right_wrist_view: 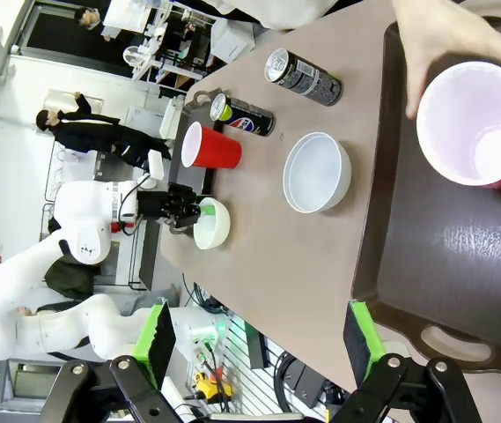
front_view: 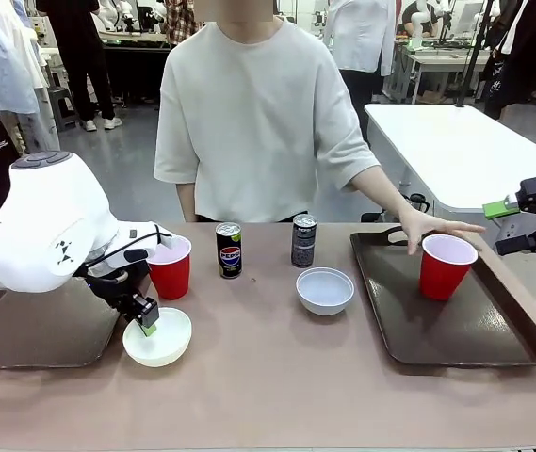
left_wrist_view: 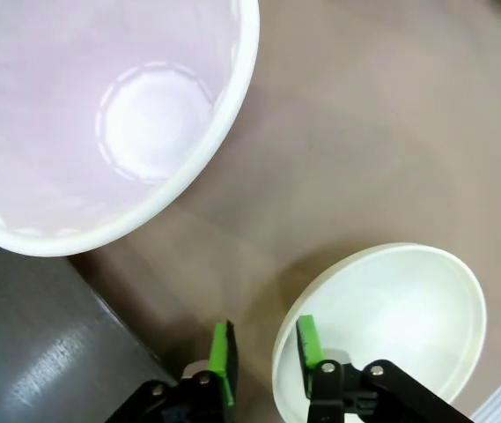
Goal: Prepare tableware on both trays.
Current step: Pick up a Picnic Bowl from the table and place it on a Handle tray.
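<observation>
The left claw is half open, with one pad on each side of the white bowl rim, not pinching yet. The bowl sits on the counter beside the left tray. The right claw is wide open and holds nothing, above the right tray.

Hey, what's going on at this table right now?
The robot and a person are setting tableware on two trays. The left gripper has its jaws astride the rim of a white bowl on the table beside the left tray, not clamped yet. The person's hand is at a red cup standing on the right tray, the right gripper open nearby. Another cup, two cans and a second bowl stand on the table between.
</observation>
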`<act>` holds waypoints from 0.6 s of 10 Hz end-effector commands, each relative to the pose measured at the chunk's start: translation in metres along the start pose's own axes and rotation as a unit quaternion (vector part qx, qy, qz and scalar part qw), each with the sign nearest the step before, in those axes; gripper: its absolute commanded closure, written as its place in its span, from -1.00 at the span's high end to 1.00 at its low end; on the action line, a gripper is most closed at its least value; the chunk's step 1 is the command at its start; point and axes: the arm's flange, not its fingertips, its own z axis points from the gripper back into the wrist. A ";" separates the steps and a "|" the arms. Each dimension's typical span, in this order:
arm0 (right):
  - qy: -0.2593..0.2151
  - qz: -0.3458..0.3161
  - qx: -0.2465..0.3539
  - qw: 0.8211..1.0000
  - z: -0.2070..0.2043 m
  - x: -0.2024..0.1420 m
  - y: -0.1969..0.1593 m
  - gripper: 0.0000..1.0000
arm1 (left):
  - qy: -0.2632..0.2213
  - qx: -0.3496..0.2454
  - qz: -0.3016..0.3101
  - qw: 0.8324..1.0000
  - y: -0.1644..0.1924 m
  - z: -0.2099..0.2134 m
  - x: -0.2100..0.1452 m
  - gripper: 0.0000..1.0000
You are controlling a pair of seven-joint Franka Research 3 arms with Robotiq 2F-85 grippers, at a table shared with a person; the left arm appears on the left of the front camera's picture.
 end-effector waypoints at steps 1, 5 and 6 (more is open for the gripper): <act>-0.006 0.004 0.016 1.000 -0.002 0.003 -0.001 1.00 | -0.001 0.011 0.008 1.000 -0.001 0.002 0.004 -1.00; -0.006 0.004 0.016 1.000 -0.002 0.003 -0.001 1.00 | 0.000 0.013 0.015 1.000 -0.002 0.003 0.003 -1.00; -0.006 0.004 0.016 1.000 -0.002 0.003 -0.001 1.00 | 0.003 0.010 0.021 1.000 -0.003 0.007 0.002 -1.00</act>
